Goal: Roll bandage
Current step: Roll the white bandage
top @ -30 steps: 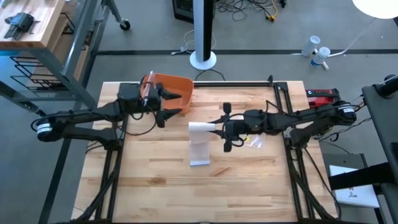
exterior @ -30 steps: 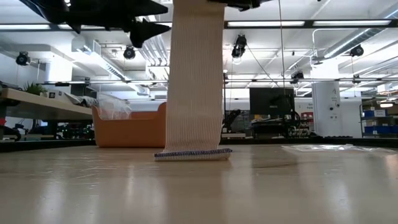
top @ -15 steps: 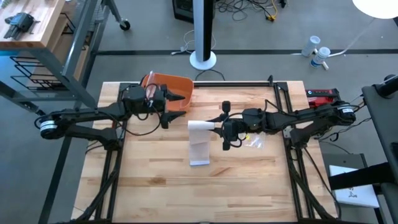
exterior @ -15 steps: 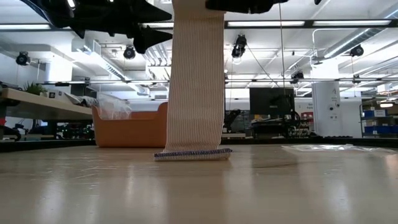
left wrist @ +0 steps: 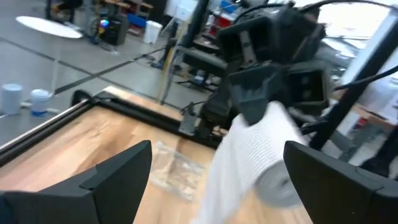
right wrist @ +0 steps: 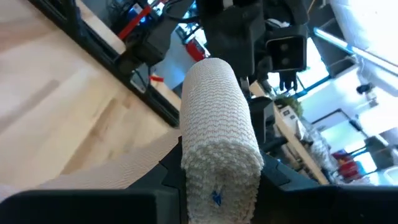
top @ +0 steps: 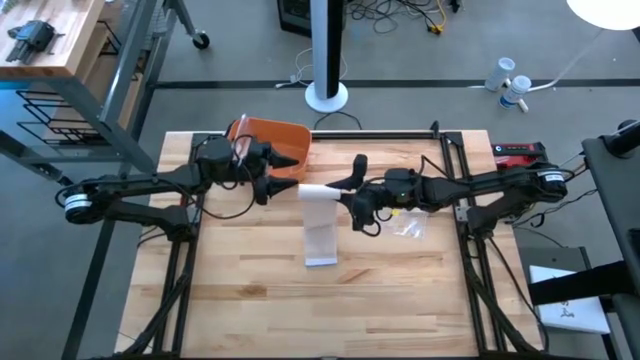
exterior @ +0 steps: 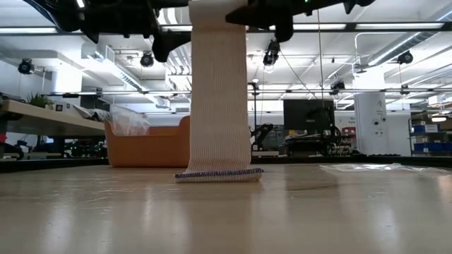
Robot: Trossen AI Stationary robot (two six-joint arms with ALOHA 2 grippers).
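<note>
A white bandage roll (top: pixel 318 192) is held in the air over the table's middle by my right gripper (top: pixel 343 197), which is shut on it. From the roll a loose strip (exterior: pixel 219 92) hangs straight down, and the strip's folded lower end (exterior: pixel 219 174) lies on the table. My left gripper (top: pixel 290 174) stands open just left of the roll's free end. In the left wrist view the roll (left wrist: pixel 264 155) shows between and beyond its two fingers, untouched. My right gripper pinches the roll's right end (right wrist: pixel 214 180) between its two fingers. It comes level from the table's right, with the fingers lying along the roll. The roll sticks out toward my left gripper, level and clear of the table, with the strip hanging below it.
An orange bin (top: pixel 278 142) with clear plastic in it stands at the back left, behind my left gripper. A clear plastic wrapper (top: pixel 408 228) lies on the table right of the strip. A red tool (top: pixel 516 152) sits at the table's right edge.
My right gripper has carried the roll a little toward the table's left and far edge, nearer my left gripper, and has turned about its own axis. The strip's top has shifted left with it; its lower end has stayed on the table. My left gripper has edged toward the roll.
</note>
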